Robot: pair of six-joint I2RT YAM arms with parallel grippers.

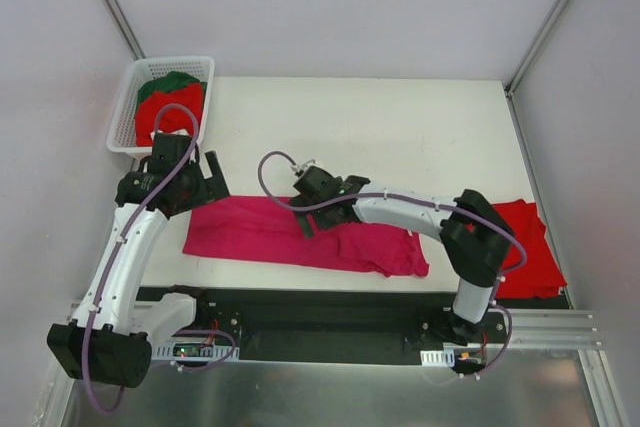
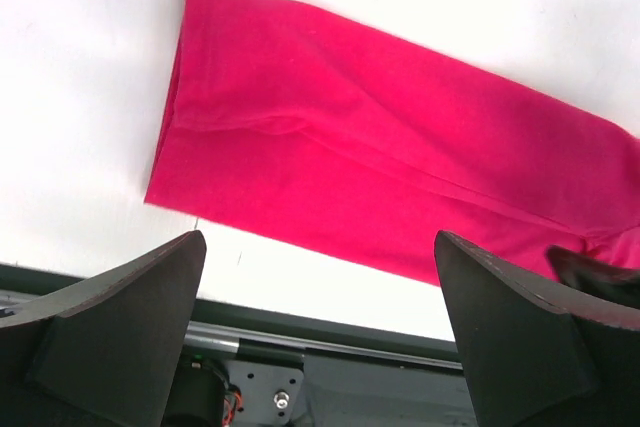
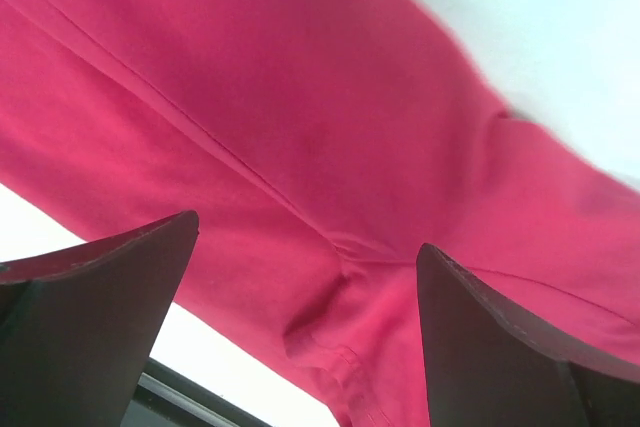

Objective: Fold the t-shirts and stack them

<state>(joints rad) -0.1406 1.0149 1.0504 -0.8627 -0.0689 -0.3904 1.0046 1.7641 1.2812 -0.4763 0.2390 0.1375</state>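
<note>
Magenta t-shirt [image 1: 300, 235], folded into a long band, flat near the front edge of the white surface [image 1: 400, 137]. Left end effector [image 1: 212, 179], released, hovers at its left end. Right end effector [image 1: 303, 219], released, hangs just above its middle. Red t-shirt [image 1: 530, 247] lies at the right edge. Crumpled red t-shirt [image 1: 165, 107] and dark green t-shirt [image 1: 180, 80] sit in the far-left basket [image 1: 125, 107].

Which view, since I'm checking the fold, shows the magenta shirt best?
The top external view: the whole magenta shirt lies as a long strip, though the right arm crosses it. The left wrist view shows only one end; the right wrist view only a close patch.
</note>
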